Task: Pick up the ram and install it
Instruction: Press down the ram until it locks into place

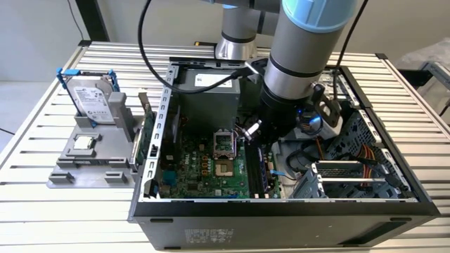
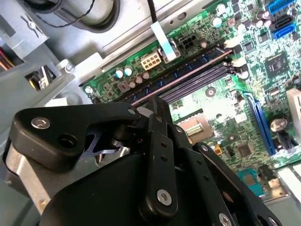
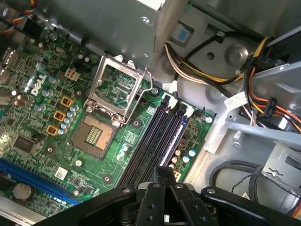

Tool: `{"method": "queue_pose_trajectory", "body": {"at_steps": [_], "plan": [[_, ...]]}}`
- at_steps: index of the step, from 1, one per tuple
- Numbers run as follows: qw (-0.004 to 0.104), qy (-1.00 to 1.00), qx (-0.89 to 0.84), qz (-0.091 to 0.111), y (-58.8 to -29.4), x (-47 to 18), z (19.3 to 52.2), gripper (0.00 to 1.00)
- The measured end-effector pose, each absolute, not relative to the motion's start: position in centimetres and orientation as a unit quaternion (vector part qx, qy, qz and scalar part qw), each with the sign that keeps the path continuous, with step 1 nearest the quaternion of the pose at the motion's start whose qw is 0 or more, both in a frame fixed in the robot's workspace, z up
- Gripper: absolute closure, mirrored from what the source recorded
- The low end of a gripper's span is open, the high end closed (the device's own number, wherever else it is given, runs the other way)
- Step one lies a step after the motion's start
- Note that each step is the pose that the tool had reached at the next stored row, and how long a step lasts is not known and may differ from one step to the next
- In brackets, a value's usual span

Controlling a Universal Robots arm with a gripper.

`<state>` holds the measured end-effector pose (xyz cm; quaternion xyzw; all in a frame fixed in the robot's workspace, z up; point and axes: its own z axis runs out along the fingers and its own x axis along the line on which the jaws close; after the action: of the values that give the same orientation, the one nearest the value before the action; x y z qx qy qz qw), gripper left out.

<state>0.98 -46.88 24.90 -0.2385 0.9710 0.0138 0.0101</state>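
In the exterior view the black robot gripper (image 1: 249, 137), at the end of a grey arm with a pale blue collar, hangs down inside the open black computer case (image 1: 281, 217), which lies on a table of ribbed metal slats (image 1: 42, 211). The gripper is just above the row of long black memory slots (image 1: 258, 169) on the green motherboard (image 1: 200, 168), beside the square metal processor socket (image 1: 225, 167). Both wrist views look past the gripper (image 2: 157, 107) (image 3: 164, 173) at these slots (image 2: 207, 70) (image 3: 155, 136). How far the claw is open, and whether it has hold of anything, I cannot tell. In the second wrist view a thin pinkish strip (image 2: 183, 80) runs along one slot; whether this is the long, narrow ram I cannot tell. On the exterior view's left, outside the case, a grey plastic fixture (image 1: 84, 171) holds a silver hard drive with blue brackets (image 1: 91, 100) and a small square silver-topped chip (image 1: 84, 141).
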Motion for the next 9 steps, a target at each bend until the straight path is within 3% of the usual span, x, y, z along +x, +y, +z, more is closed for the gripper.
{"method": "queue_pose_trajectory", "body": {"at_steps": [9], "plan": [[0.009,0.959,-0.282,0.014,-46.88,0.98,24.9,1.0]]}}
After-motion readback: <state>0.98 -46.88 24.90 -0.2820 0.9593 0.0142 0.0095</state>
